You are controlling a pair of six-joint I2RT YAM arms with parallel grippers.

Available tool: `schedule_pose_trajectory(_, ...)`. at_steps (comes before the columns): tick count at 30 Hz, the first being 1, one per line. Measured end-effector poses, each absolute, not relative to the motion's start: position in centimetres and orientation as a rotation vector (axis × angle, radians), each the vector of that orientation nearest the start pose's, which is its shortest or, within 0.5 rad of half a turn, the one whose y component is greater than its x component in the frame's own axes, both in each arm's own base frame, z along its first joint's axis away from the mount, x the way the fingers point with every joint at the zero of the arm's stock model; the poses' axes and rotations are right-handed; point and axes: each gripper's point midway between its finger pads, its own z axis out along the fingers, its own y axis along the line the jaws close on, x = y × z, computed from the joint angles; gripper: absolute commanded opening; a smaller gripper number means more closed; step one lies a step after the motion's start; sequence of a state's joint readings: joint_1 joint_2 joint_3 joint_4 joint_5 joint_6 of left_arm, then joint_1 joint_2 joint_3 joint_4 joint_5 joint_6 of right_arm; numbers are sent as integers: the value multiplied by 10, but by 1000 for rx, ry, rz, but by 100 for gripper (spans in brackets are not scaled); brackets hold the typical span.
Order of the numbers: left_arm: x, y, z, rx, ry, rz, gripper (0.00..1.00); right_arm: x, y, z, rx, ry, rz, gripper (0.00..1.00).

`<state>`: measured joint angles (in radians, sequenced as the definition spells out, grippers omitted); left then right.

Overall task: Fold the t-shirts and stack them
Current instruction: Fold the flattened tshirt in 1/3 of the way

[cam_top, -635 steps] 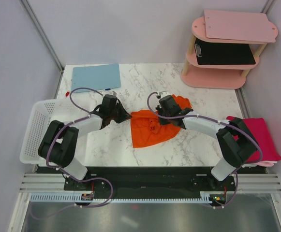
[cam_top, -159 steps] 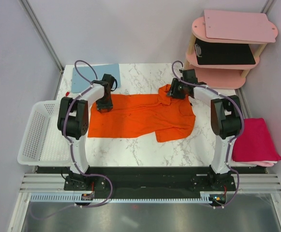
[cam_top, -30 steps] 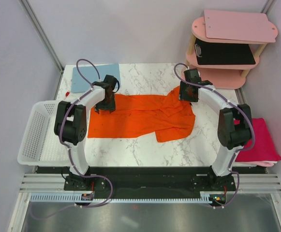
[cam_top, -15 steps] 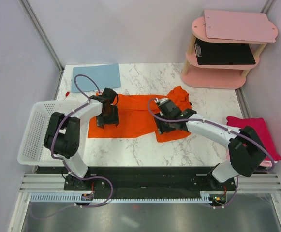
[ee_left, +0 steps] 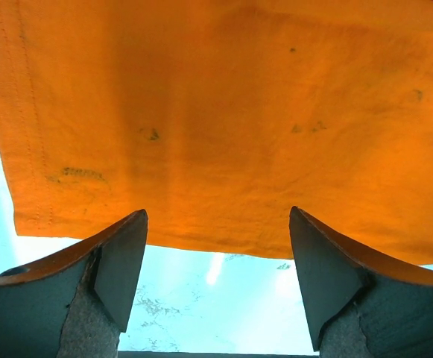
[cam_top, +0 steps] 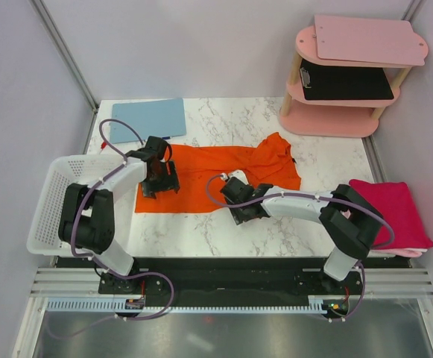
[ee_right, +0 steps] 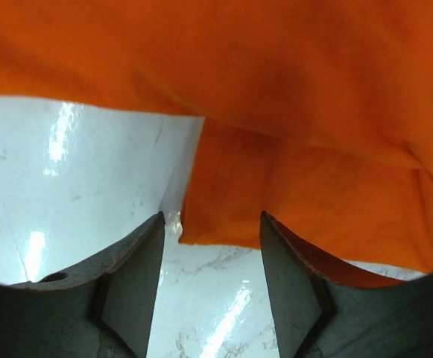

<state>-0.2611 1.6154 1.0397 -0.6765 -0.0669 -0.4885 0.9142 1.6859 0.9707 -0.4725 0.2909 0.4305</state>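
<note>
The orange t-shirt (cam_top: 216,171) lies spread flat across the middle of the marble table, its length running left to right. My left gripper (cam_top: 159,189) hovers open over the shirt's near left hem. In the left wrist view the hem of the orange shirt (ee_left: 216,112) runs just ahead of the left gripper (ee_left: 216,224), and bare marble shows between the fingers. My right gripper (cam_top: 240,213) is open at the near middle edge. A corner of the orange shirt (ee_right: 276,97) sits right at the right gripper (ee_right: 212,224). The magenta t-shirt (cam_top: 395,212) lies folded at the table's right edge.
A white basket (cam_top: 52,201) stands at the left edge of the table. A light-blue clipboard (cam_top: 147,119) lies at the back left. A pink shelf (cam_top: 343,119) at the back right carries a pale pink board (cam_top: 369,39) and a black clipboard (cam_top: 346,83).
Both grippers have come from the shirt's far edge toward its near edge. The right arm swung left to the near middle. The left jaws have opened wider.
</note>
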Motion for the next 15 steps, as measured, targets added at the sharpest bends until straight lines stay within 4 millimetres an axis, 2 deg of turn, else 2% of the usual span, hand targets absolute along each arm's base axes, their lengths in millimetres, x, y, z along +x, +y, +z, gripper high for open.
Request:
schedule_pose_trajectory(2,301,-87,44,-343,2802,-75,84,236,248,17,-542,2580,2,51)
schedule_pose_trajectory(3,301,-86,44,-344,2802,-74,84,240,250,18,-532,2565,-13,39)
schedule_pose_trajectory(5,301,-86,42,-347,2807,-72,84,249,257,18,-507,2531,-33,25)
schedule_pose_trajectory(6,301,-86,41,-348,2811,-69,84,252,259,18,-491,2514,-45,11)
schedule_pose_trajectory(8,301,-86,36,-353,2826,-61,84,259,260,17,-473,2484,-74,0)
schedule_pose_trajectory(12,300,-86,22,-364,2866,-38,84,264,253,17,-442,2458,-129,0)
schedule_pose_trajectory(15,299,-85,15,-373,2893,-15,84,260,245,17,-445,2465,-159,0)
